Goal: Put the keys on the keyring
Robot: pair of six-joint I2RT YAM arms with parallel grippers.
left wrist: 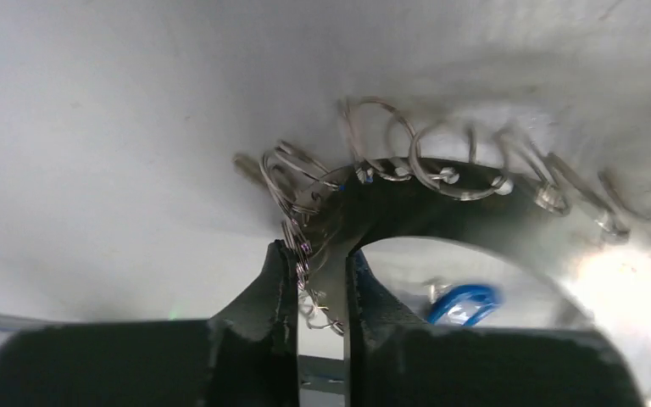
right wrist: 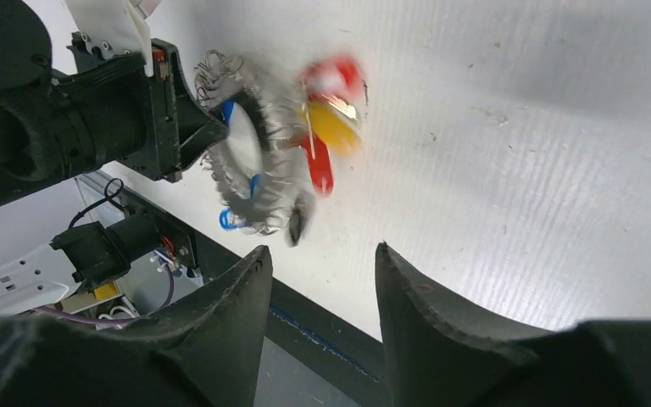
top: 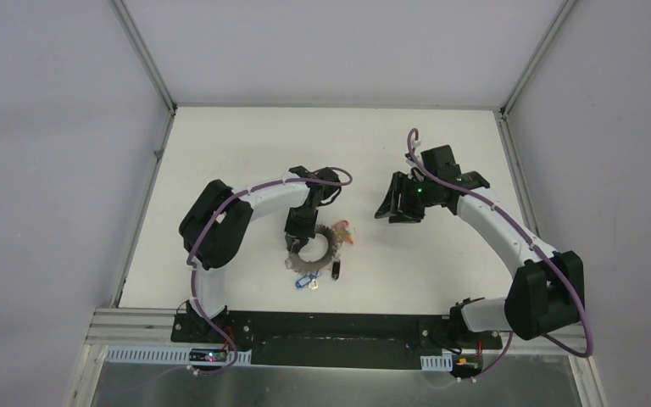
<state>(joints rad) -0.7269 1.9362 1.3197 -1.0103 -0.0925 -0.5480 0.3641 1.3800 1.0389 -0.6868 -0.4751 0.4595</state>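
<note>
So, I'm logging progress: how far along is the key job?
Possibly done: red tag and blue tag sit at the keyring; attachment unclear. In hand: left gripper clamps its rim. Left: right gripper open, empty; no key being threaded.

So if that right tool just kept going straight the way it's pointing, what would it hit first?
Most likely the large flat grey metal keyring, gripped and tilted up by the left tool. Depth is unclear, so the right tool might touch the white table short of it.
</note>
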